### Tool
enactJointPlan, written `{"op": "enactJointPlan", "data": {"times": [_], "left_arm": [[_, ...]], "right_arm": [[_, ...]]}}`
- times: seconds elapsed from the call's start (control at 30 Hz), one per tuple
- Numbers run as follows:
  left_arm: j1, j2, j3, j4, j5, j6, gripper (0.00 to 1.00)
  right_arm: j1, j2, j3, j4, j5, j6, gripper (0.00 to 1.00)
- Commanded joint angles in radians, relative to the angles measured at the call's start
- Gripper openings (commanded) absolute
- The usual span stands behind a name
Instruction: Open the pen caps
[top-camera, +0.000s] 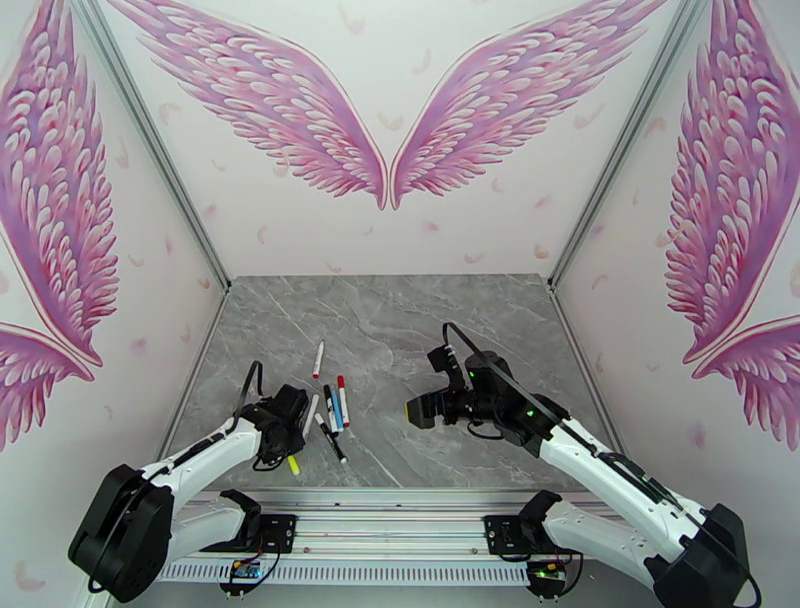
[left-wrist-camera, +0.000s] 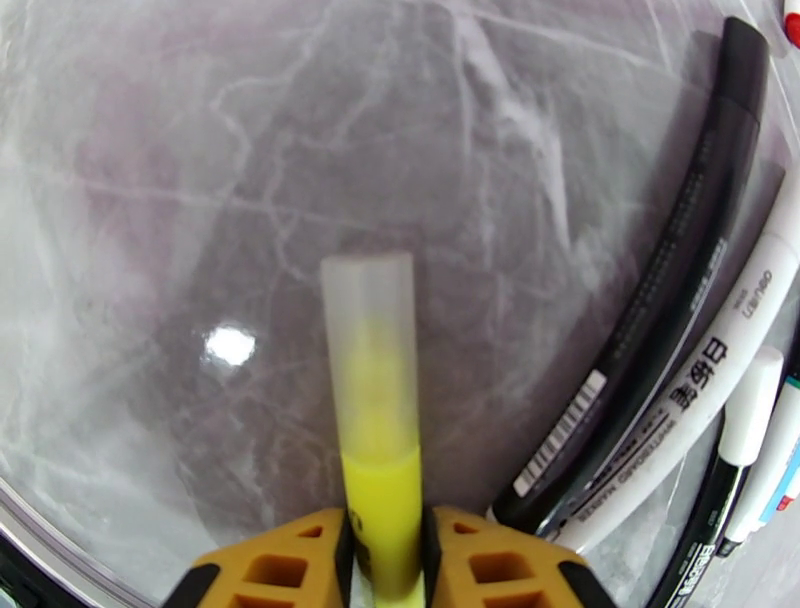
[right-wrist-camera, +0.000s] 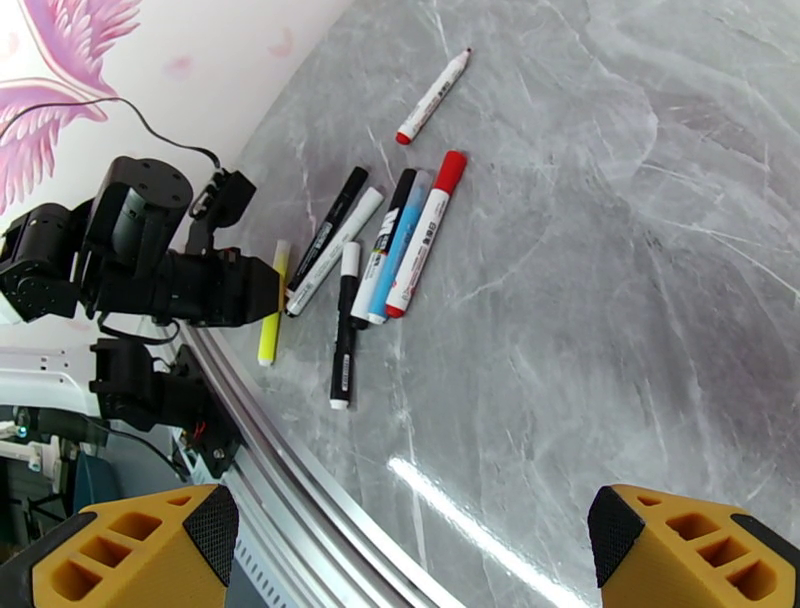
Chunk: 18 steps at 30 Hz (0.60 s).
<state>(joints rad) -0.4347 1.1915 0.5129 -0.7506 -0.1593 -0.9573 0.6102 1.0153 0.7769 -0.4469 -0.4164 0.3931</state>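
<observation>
Left fingers (left-wrist-camera: 280, 565): clenched on yellow highlighter (left-wrist-camera: 382, 490), low over surface (left-wrist-camera: 200, 200).
Right fingers (right-wrist-camera: 130, 545): spread wide, empty, raised, well right of highlighter.

My overhead camera looked down from behind both arm bases (top-camera: 270, 530), across the bench (top-camera: 450, 300) toward the back wall (top-camera: 400, 235). The left wrist camera sat very close over the yellow highlighter (left-wrist-camera: 375, 420); the right wrist camera hung higher, facing left, sharing the pens (right-wrist-camera: 420, 240) with both.
</observation>
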Motion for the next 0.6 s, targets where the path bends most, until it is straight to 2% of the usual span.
{"op": "enactJointPlan", "data": {"times": [0.0, 0.3, 0.57], "left_arm": [[-0.003, 0.027, 0.004, 0.0, -0.012, 0.018, 0.27], [-0.002, 0.011, 0.029, -0.011, -0.032, 0.023, 0.21], [-0.002, -0.084, 0.153, -0.144, -0.105, 0.096, 0.16]], "right_arm": [[0.008, -0.012, -0.019, 0.014, 0.021, 0.008, 0.99], [0.009, -0.015, -0.025, 0.029, 0.005, 0.022, 0.99], [0.009, -0.047, -0.07, 0.098, -0.032, 0.14, 0.99]]}}
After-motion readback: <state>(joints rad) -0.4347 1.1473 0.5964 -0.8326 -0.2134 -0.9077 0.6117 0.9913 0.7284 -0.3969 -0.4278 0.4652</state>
